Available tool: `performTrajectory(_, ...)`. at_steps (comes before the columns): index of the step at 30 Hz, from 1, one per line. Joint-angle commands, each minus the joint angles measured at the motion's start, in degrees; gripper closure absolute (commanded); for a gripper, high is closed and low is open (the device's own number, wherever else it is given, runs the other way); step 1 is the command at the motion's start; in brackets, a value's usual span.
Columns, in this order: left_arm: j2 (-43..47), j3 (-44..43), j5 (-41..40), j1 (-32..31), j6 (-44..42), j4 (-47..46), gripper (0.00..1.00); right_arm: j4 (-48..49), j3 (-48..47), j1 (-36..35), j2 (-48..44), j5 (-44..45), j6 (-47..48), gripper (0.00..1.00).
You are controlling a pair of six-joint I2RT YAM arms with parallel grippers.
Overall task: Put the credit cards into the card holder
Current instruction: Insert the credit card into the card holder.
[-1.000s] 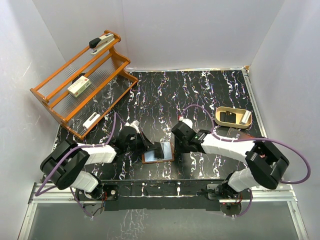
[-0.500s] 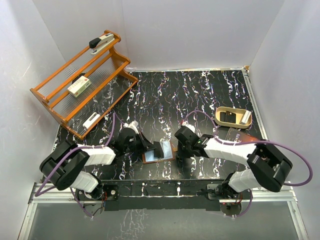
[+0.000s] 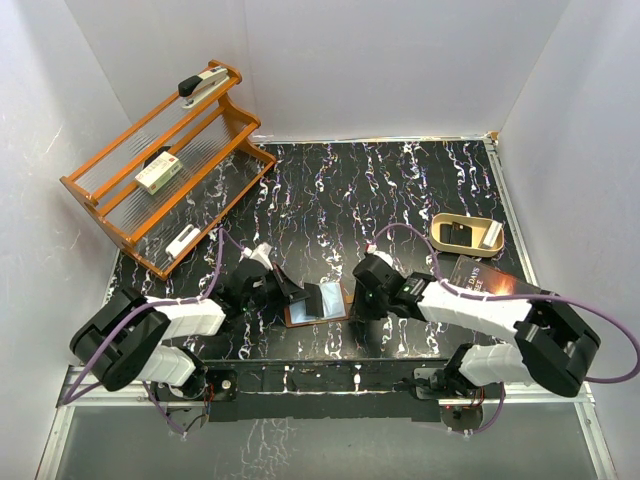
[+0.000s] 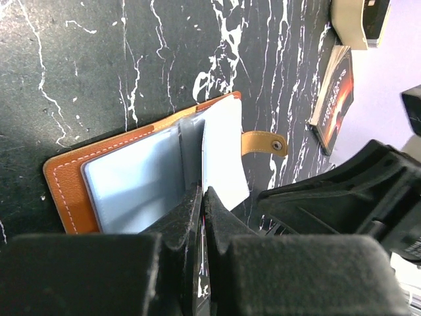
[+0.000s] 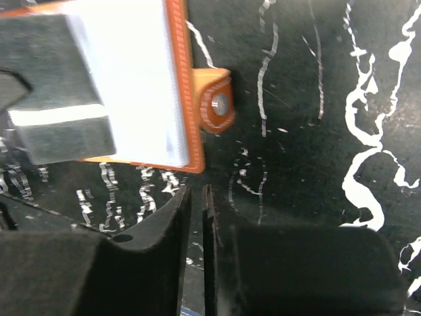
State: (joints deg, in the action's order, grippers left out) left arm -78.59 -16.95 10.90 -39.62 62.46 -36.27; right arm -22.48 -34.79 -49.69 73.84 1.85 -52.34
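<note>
Holder (image 3: 315, 306) lies spread open on the desk (image 3: 400, 190), at the middle of the near edge, between the two arms. Its brown leather is down and its pale blue inner leaves (image 4: 131, 181) face up. Whether any of them is a card cannot be told. Its snap tab (image 5: 216, 105) sticks out to the right, flat on the desk.

The left end effector (image 4: 202, 197) is clenched, its tips at the holder's middle fold. They pinch a leaf there. The right end effector (image 5: 196, 197) hangs just right of the tab, all but closed on a thin slit, with nothing in it.

The desk is black with white marble-like veins, and plain white walls (image 3: 380, 60) shut it in on the left, right and far sides. A wooden rack (image 3: 100, 210) stands at far left, with a stapler (image 3: 203, 82) on its top shelf and a white-and-green box (image 3: 158, 174) lower down. At right a tan tray (image 3: 437, 230) sits just beyond a dark book (image 3: 480, 280).
</note>
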Motion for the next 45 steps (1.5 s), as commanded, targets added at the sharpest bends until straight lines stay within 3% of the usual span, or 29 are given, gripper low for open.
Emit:
performTrajectory(1,2.71,-0.07,-1.7,-0.28,-0.79,0.96,1.0,-1.44,-6.67,-0.23,-4.72,2.24,-0.4,0.83)
performTrajectory(4,2.55,0.06,-1.96,-0.29,-0.64,0.59,1.0,-0.8,-8.63,-0.23,-4.42,1.62,-0.28,0.73)
performTrajectory(16,-0.76,0.36,-1.17,-0.29,0.42,-2.59,1.0,1.03,-13.11,-0.31,7.86,4.46,3.98,0.73)
performTrajectory(28,-2.24,1.77,-0.92,-0.29,1.67,-6.15,1.0,3.21,-5.36,-0.88,9.61,3.66,2.05,0.92)
performTrajectory(45,-4.84,4.55,-2.49,-0.29,0.0,-10.42,1.0,5.11,-1.89,-1.98,9.99,3.61,1.36,0.97)
